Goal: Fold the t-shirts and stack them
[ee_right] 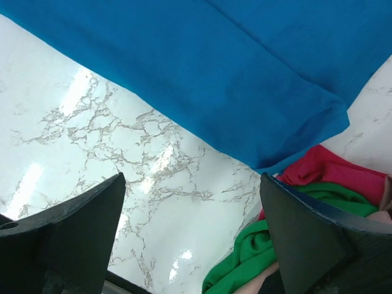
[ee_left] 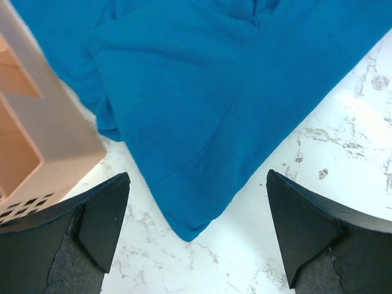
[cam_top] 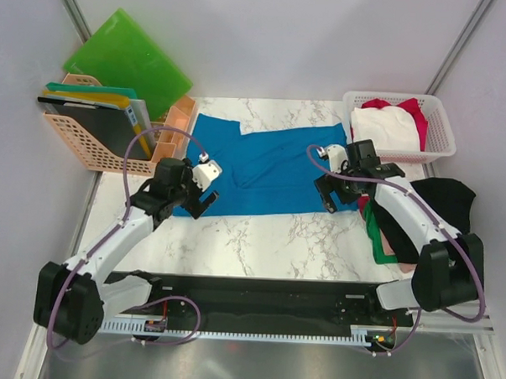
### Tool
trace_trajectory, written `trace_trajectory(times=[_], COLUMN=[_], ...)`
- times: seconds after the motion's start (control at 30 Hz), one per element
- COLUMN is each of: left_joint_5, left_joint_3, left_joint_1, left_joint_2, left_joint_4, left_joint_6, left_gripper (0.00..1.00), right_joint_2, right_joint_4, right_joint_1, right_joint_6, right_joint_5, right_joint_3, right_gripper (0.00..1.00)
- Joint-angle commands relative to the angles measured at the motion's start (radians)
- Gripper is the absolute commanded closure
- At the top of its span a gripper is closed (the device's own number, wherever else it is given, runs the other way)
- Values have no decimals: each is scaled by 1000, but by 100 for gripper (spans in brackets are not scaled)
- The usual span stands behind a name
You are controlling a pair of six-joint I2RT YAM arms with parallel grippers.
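A bright blue t-shirt [cam_top: 271, 165] lies spread flat across the marble table [cam_top: 268, 236]. My left gripper [cam_top: 189, 208] hovers open over its near left corner [ee_left: 187, 233], and nothing is between the fingers [ee_left: 98, 226]. My right gripper [cam_top: 335, 200] stands open above the shirt's near right corner [ee_right: 318, 122], also holding nothing. Just right of that corner lies a heap of t-shirts: red [ee_right: 331, 171], green [ee_right: 263, 251], a bit of pale pink, and black [cam_top: 446, 198]. White [cam_top: 388, 127] and red shirts fill the basket.
A white lattice basket [cam_top: 435, 151] stands at the back right. A peach rack [cam_top: 95, 145] holding files and green plastic folders [cam_top: 128, 58] stands at the back left, its corner [ee_left: 37, 141] close to my left gripper. Frame posts rise behind.
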Motion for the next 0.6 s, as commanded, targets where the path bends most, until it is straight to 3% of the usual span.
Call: trace_trajectory(times=[0.0,0.33,0.57], left_joint_5=[70,150,112], left_joint_3=[103,310,367], left_joint_1=[-10,-19,-18], left_joint_2=[79,382,556], left_joint_4=[-32,-39,-10], left_joint_6=[-16,-60,-23], left_gripper=[0,0,0], right_joint_2=[93,419,547], right_joint_4=[46,120,163], right_joint_1=[3,15,30], right_joint_6=[19,89,132], right_joint_5=[61,142,170], right_joint_3=[39,321,385], right_gripper=[2,2,2])
